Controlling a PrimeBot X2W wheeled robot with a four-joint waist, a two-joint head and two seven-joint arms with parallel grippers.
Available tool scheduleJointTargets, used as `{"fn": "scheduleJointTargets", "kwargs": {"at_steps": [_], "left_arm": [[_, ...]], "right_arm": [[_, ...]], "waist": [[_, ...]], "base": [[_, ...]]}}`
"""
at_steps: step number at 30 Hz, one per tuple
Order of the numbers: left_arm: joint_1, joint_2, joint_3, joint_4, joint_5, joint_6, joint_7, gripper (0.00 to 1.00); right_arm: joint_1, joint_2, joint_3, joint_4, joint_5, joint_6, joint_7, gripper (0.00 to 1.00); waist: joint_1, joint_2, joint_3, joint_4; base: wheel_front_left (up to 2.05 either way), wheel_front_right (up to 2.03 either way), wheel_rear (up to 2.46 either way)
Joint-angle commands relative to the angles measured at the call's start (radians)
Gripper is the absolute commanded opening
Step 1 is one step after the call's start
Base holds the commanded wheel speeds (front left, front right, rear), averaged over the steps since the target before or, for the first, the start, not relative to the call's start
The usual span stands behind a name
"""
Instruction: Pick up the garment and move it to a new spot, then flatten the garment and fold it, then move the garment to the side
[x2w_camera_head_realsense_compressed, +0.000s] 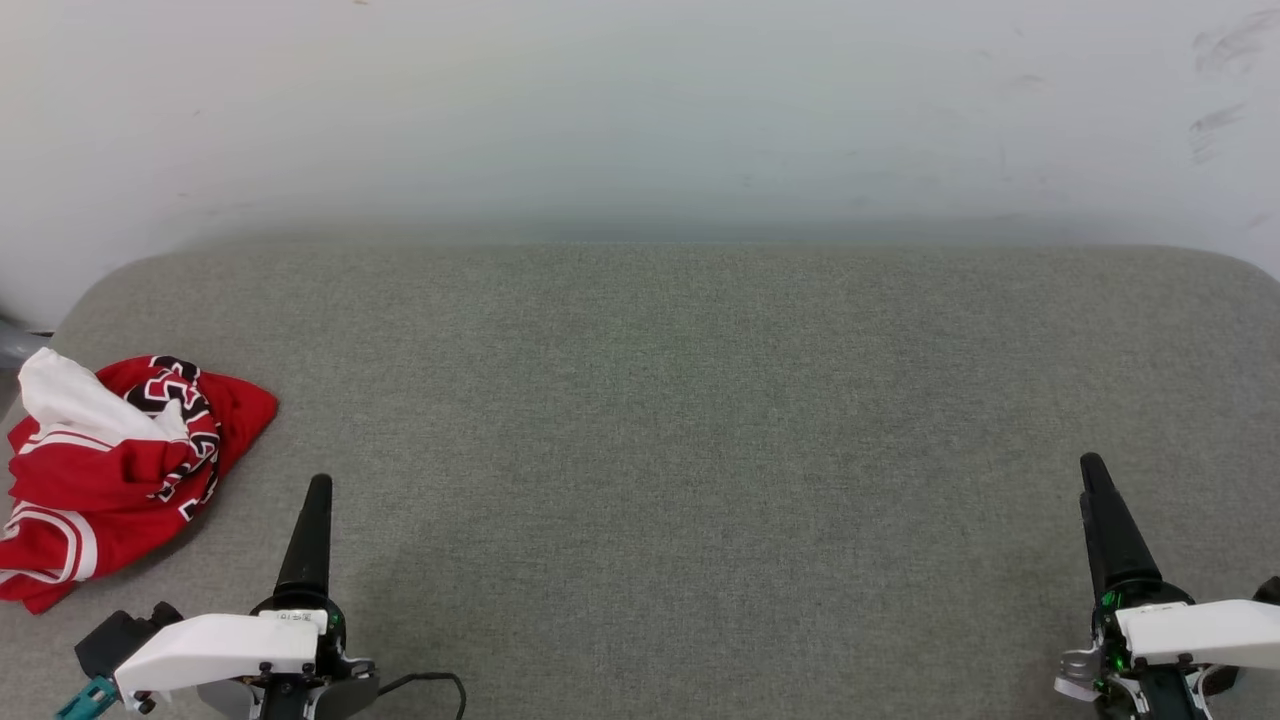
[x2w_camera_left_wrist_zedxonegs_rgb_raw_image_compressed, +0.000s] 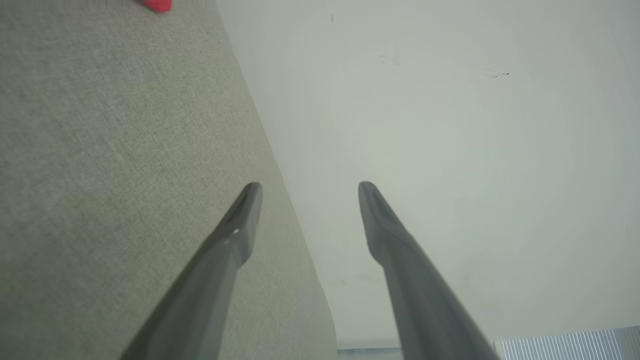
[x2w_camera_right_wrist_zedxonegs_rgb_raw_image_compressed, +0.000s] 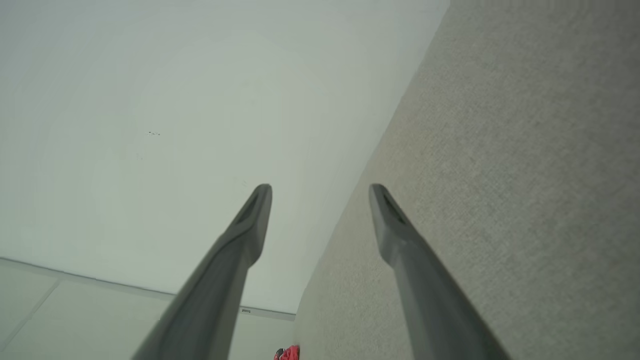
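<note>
The garment lay crumpled (white sleeve uppermost) at the table edge, the left gripper near it and the right gripper well apart — both spread.

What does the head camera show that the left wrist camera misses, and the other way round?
Head view: the whole crumpled red and white jersey at the left end of the grey cloth-covered table, plus the right arm's dark fingers. Left wrist view: the gap between the left arm's two fingers, so those jaws stand open and empty, and a ribbed grey strip beyond the table's edge. Both: the table, the pale wall, the left arm's fingers and the jersey, which the wrist camera catches as a small red corner.
</note>
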Motion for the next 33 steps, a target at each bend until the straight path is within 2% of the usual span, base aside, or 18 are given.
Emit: {"fn": "scheduleJointTargets", "kwargs": {"at_steps": [1,13,20,32,33], "left_arm": [[-0.017,0.002,-0.006,-0.035,0.055,0.013,-0.014,1.0],[-0.003,0.003,-0.058,-0.107,0.33,0.11,-0.06,1.0],[0.0,0.003,-0.08,-0.127,0.462,0.14,-0.085,1.0],[0.004,0.003,-0.115,-0.143,0.669,0.169,-0.119,1.0],[0.005,0.008,-0.128,-0.144,0.722,0.174,-0.129,1.0]], "right_arm": [[-0.009,0.0,-0.002,-0.034,-0.055,0.0,-0.016,1.0],[0.001,0.001,0.017,-0.118,-0.317,0.0,-0.063,1.0],[0.008,0.001,0.033,-0.149,-0.459,0.0,-0.087,1.0],[0.018,0.001,0.047,-0.167,-0.632,0.0,-0.122,1.0],[0.019,0.001,0.048,-0.169,-0.678,0.0,-0.131,1.0]], "waist": [[0.0,-0.0001,0.0,0.0],[0.0,-0.0001,0.003,0.001],[0.0,-0.0001,0.005,0.003],[0.0,-0.0001,0.005,0.006],[0.0,-0.0001,0.006,0.007]], "base": [[0.0,0.0,0.0],[0.0,0.0,0.0],[0.0,0.0,0.0],[0.0,0.0,0.0],[0.0,0.0,0.0]]}}
